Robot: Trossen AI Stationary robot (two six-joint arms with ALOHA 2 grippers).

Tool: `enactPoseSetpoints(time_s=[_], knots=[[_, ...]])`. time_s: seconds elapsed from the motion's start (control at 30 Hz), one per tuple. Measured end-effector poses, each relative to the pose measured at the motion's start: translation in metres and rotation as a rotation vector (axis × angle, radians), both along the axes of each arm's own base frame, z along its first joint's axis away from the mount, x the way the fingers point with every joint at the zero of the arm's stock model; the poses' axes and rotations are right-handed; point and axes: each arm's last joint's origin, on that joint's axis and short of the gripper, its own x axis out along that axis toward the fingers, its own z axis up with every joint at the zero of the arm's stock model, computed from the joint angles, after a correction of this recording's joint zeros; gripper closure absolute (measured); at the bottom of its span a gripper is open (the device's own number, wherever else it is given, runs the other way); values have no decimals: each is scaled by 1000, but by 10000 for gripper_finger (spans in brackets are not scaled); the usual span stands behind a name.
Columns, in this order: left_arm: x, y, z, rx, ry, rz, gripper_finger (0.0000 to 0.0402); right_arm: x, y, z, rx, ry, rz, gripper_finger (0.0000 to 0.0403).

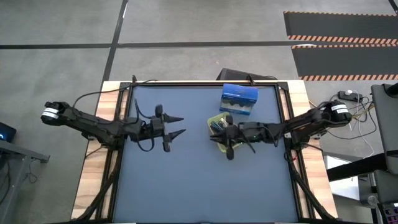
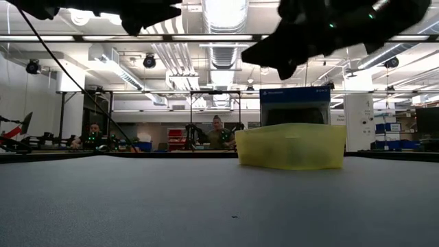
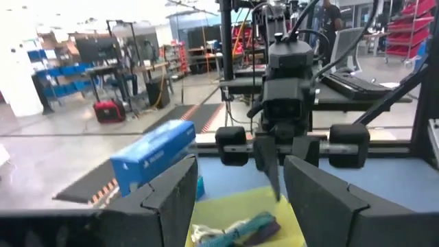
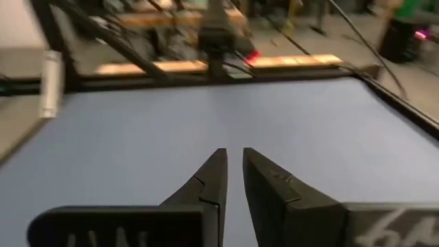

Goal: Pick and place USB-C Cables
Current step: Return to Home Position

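A yellow tray (image 1: pixel 213 119) stands on the blue mat right of centre. In the left wrist view it (image 3: pixel 221 208) holds white, teal and dark purple cables (image 3: pixel 236 227) lying in a loose bunch on its floor. I see no black cable in the tray. My right gripper (image 1: pixel 216 137) hovers above the tray (image 2: pixel 291 146), high over it in the low view (image 2: pixel 288 58). Its fingers (image 4: pixel 233 156) are closed to a thin slit with nothing between them. My left gripper (image 1: pixel 183 124) is open and empty over the mat left of the tray, pointing at it (image 3: pixel 240 189).
A blue box (image 1: pixel 239 99) stands just beyond the tray toward the far edge. It also shows in the low view (image 2: pixel 295 105) and the left wrist view (image 3: pixel 154 154). Bare mat (image 1: pixel 186 180) stretches to the near edge. People sit in the room behind the table (image 2: pixel 218 134).
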Motion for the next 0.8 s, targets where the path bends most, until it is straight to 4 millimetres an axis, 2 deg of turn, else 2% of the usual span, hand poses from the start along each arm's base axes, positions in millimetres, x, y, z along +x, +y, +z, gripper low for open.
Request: enactPoseSetpoints(time_s=[0.13,0.27,0.53,0.8], knots=[[1,0,-12,-66,23,-3,201,-13,0,-11,-3,-100,51,373],[5,-1,-22,-94,41,-4,201,-25,-1,-14,-62,-121,60,376],[8,-1,-24,-134,23,-6,201,-38,-14,7,-124,-202,33,377],[8,-1,-23,-144,16,-6,201,-60,-29,24,-139,-151,45,377]])
